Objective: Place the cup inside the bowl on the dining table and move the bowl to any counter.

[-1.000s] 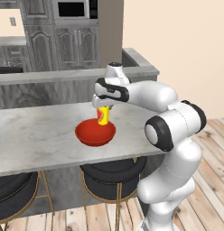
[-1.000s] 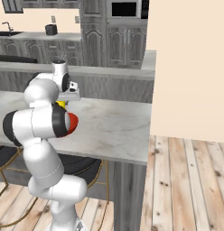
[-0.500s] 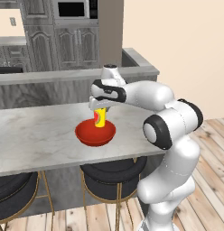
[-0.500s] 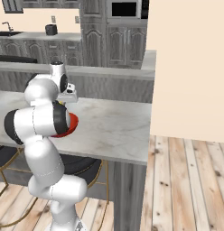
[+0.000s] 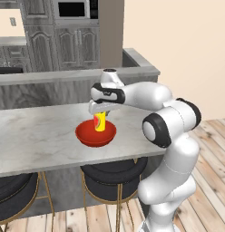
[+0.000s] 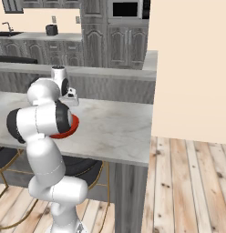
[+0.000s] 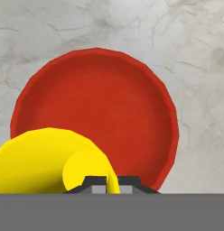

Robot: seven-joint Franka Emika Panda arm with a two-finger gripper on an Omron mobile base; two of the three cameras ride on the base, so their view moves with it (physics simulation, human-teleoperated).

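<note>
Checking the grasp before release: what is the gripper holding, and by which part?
The gripper holds the yellow cup by its upper rim, over the red bowl.

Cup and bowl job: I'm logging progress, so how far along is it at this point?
Done: the cup is picked up, gripped by the gripper and held over the bowl. In hand: lowering it in; the hand view shows the cup above the bowl's inside, not yet released. Left: let go of the cup, then carry the bowl off the dining table to a counter.
</note>
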